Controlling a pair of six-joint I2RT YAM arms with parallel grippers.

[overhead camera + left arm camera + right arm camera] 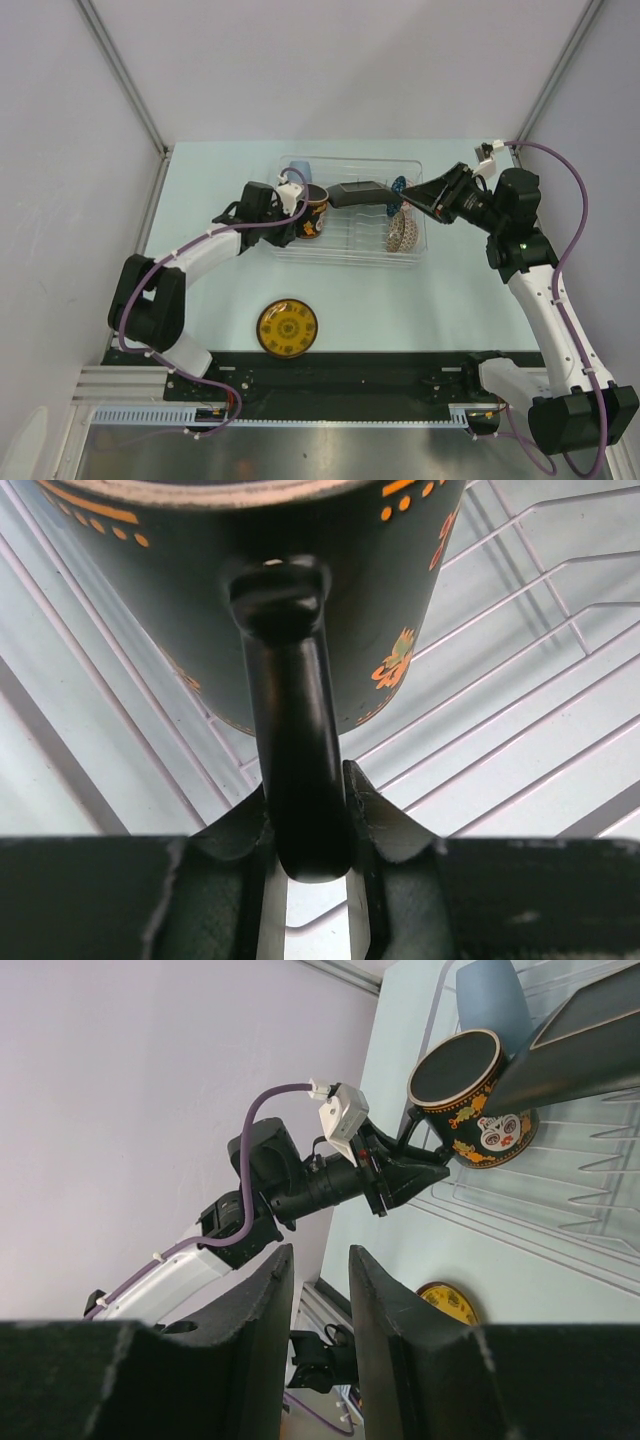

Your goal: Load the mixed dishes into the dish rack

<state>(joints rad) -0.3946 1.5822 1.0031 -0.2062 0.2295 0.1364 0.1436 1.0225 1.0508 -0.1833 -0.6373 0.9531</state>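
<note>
Black mug [313, 213] sits at the left end of the dish rack [345, 240], left gripper [296, 205] at its handle. Light-blue cup [300, 170] just behind. Square plate [362, 191] mid-rack. Saucer [287, 328] on the table [400, 310].
Left wrist: jaws clamped on the mug handle [297, 740].
Right wrist: right gripper [320, 1260] has a narrow gap with nothing in it.

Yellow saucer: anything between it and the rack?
Nothing visible. The saucer lies on bare table before the near wall of the rack, open table between. The left claw, shut on the handle of the mug, and the right claw hang over the rack, off that path.
</note>
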